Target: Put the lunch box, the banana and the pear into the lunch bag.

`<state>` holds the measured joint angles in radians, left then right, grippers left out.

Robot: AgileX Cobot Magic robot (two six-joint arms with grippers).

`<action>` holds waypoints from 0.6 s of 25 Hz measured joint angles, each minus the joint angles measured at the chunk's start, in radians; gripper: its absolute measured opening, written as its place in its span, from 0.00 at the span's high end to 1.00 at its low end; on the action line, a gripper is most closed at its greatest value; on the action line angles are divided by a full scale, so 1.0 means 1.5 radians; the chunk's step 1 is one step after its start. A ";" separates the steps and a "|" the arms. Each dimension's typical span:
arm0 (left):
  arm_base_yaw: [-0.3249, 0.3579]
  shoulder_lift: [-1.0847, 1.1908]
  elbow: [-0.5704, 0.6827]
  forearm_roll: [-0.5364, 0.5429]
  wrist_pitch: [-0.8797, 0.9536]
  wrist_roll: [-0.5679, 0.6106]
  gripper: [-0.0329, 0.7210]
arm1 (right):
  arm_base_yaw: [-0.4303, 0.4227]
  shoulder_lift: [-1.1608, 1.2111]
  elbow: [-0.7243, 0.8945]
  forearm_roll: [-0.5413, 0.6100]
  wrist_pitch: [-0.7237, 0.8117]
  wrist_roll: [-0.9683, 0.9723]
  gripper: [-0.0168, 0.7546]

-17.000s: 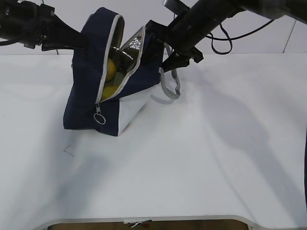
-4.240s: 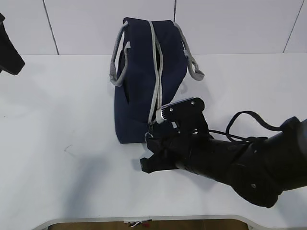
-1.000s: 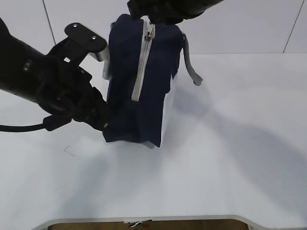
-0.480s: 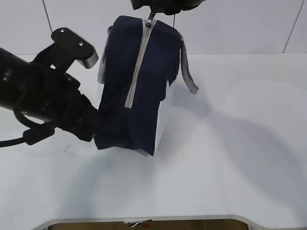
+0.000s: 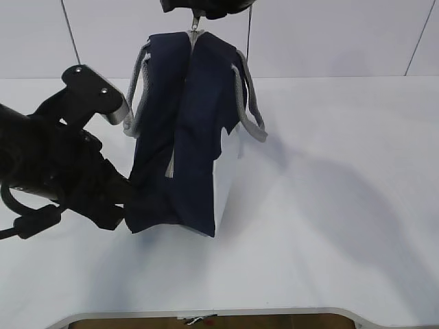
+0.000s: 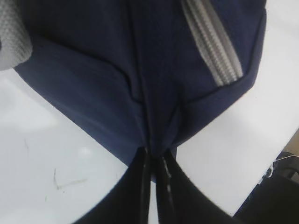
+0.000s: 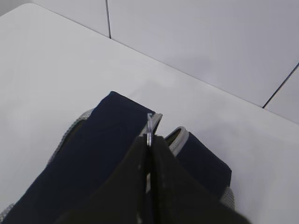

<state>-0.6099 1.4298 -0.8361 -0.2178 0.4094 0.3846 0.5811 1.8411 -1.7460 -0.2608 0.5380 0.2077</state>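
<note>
White table point(image 5: 329, 226) carrying the whole setup, bare around the bag.

Lunch bag point(image 5: 185, 144) standing on end near table centre-left, zipper side facing camera, white corner panel point(image 5: 226, 181) low on the right. Now more upright and shifted slightly left and toward the camera compared with half a second ago; handles hanging looser, left handle point(image 5: 137, 103) looped out to the side, right handle point(image 5: 250, 103) drooping lower. Zipper point(image 6: 212, 46) closed along the visible length, unlike seventeen seconds ago, when the mouth gaped and yellow fruit showed inside. Lunch box, banana and pear not visible now.

Left gripper point(image 6: 154, 161) low at the bag's bottom-left corner, jaws pinched nearly together on a fold of navy fabric. Arm lower and further left than a second ago.

Right gripper point(image 7: 148, 140) above the bag's top end, mostly cut off in the exterior view, jaws narrow and clamped on the metal zipper pull point(image 7: 149, 128). Pull sits left of its position half a second ago.
</note>
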 joint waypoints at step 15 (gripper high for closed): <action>0.000 -0.012 0.009 -0.128 -0.004 0.000 0.65 | -0.003 0.010 -0.005 0.058 0.036 0.001 0.96</action>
<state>-0.6099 1.4122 -0.8228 -0.4103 0.4039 0.3846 0.5769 1.8565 -1.7542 -0.1741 0.5922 0.2097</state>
